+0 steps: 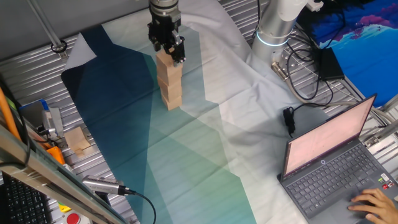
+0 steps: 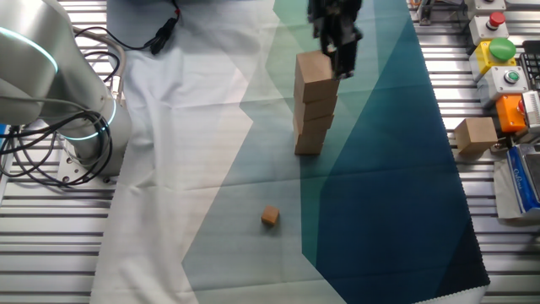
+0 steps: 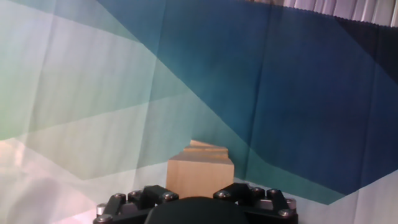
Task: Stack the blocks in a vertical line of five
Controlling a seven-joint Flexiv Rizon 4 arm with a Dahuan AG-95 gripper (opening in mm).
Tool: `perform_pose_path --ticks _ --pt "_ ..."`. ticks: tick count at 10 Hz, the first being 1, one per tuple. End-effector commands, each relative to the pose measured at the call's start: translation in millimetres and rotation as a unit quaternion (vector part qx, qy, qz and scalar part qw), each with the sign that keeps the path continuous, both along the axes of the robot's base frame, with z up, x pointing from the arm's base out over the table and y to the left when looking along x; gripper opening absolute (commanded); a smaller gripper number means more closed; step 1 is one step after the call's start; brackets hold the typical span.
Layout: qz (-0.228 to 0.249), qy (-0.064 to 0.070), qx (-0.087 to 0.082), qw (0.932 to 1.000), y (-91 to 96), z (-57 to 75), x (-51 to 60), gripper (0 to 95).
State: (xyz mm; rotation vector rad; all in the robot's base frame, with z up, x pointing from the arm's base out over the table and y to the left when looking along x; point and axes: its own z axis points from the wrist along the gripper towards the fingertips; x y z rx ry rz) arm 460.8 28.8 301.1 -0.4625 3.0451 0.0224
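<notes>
Several light-brown wooden blocks stand in one vertical stack [image 1: 170, 84] on the blue-green cloth, also seen in the other fixed view [image 2: 314, 114]. The lower blocks are slightly twisted against each other. My gripper [image 1: 171, 56] is at the top of the stack, its fingers [image 2: 346, 59] straddling the top block [image 2: 314, 69]. It looks shut on that block. In the hand view the top block [image 3: 199, 177] fills the space just below my hand, with the edges of the lower blocks showing behind it.
A much smaller wooden cube [image 2: 270, 217] lies on the cloth in front of the stack. A paler tan block [image 1: 78, 140] sits off the cloth on the metal table [image 1: 37, 62]. A laptop [image 1: 336, 162] with a person's hand, cables and the robot base [image 1: 277, 28] are to the side.
</notes>
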Motion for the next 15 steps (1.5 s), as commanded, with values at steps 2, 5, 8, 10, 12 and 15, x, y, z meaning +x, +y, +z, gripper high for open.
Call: perform_pose_path --ticks 2,5,8,10,12,15 --pt "-0.013 0.004 -0.002 0.9999 19.4 9.9 22.5 57.0" --pt "-0.018 0.009 -0.011 0.9997 55.4 15.7 55.1 0.0" --pt "-0.010 0.004 -0.013 0.9999 81.3 5.1 61.8 0.0" --pt "-0.010 0.013 -0.021 0.9997 90.2 -0.1 63.6 0.0" --pt "-0.007 0.024 -0.023 0.9994 92.7 -0.7 63.5 0.0" --pt "0.013 0.029 -0.023 0.9992 92.5 -1.0 63.4 0.0"
